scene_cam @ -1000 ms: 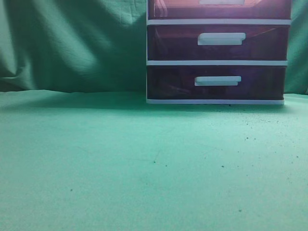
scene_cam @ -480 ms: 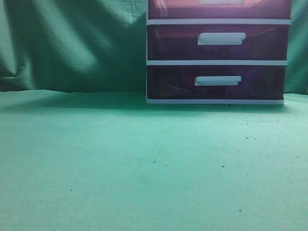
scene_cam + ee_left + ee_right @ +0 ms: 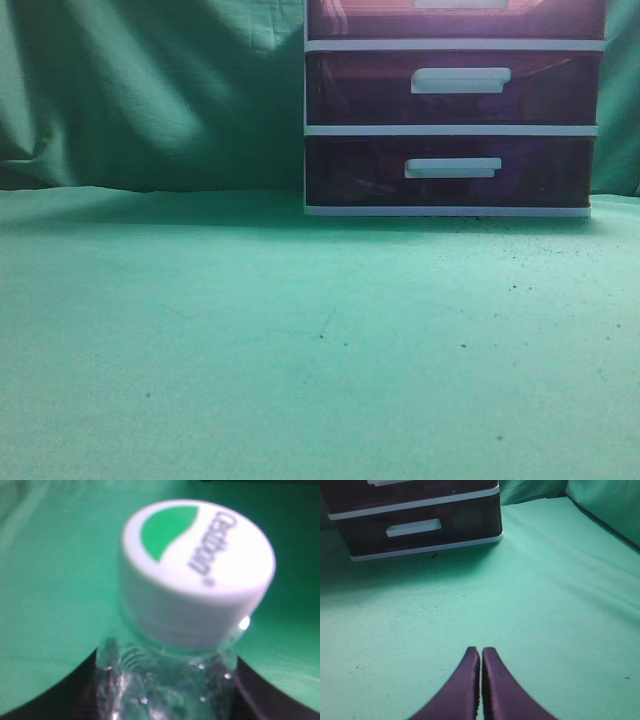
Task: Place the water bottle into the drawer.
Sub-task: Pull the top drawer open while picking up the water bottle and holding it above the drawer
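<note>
Your table [image 3: 300, 340] was covered in green cloth, flecked with small dark specks, thickest toward the right front of the unit [image 3: 450, 211]. The white-framed unit stood directly on the cloth at the back right, its base flat on the surface, with a green backdrop [image 3: 150, 90] behind.

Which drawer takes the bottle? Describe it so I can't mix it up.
Find the white-framed drawer unit at the back of the green cloth. The target is the top drawer, cut off by the exterior view's upper edge. Two identical dark drawers with white handles sit below it.
</note>
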